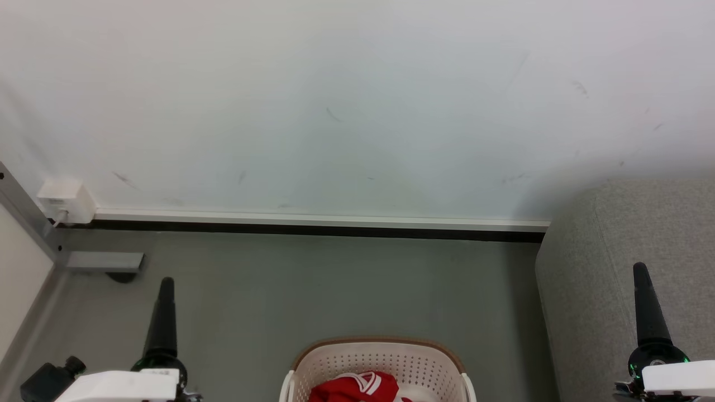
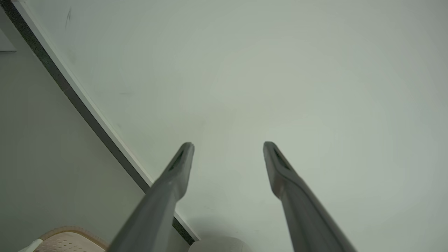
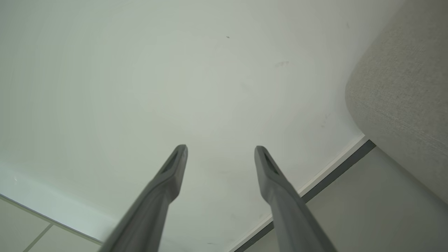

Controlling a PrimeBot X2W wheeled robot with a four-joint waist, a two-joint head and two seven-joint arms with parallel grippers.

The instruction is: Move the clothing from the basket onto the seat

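Pale wall (image 1: 357, 111), lightly scuffed, stands ahead and meets a grey floor (image 1: 335, 290) along a white skirting (image 1: 318, 219) with a dark strip under it. At the far left a small white box (image 1: 64, 198) sits on the wall just above the skirting, and a grey metal bracket (image 1: 103, 261) lies on the floor below it.

The basket (image 1: 380, 341), cream with perforated sides and a brown rim, stands on the floor at the bottom middle of the head view, cut off by the edge. The clothing (image 1: 354, 388), red with white trim, lies bunched inside it; no lettering can be made out. The seat (image 1: 603, 251), a grey fabric sofa with a rounded corner, stands at the right against the wall, near the basket but apart from it.

The left hand (image 1: 166, 290) hangs at the lower left above bare floor, to the left of the basket. In its wrist view its two dark fingers (image 2: 182, 164) are spread wide with nothing between them. The right hand (image 1: 642, 279) hangs at the lower right in front of the seat, its fingers (image 3: 271, 175) likewise spread and empty.
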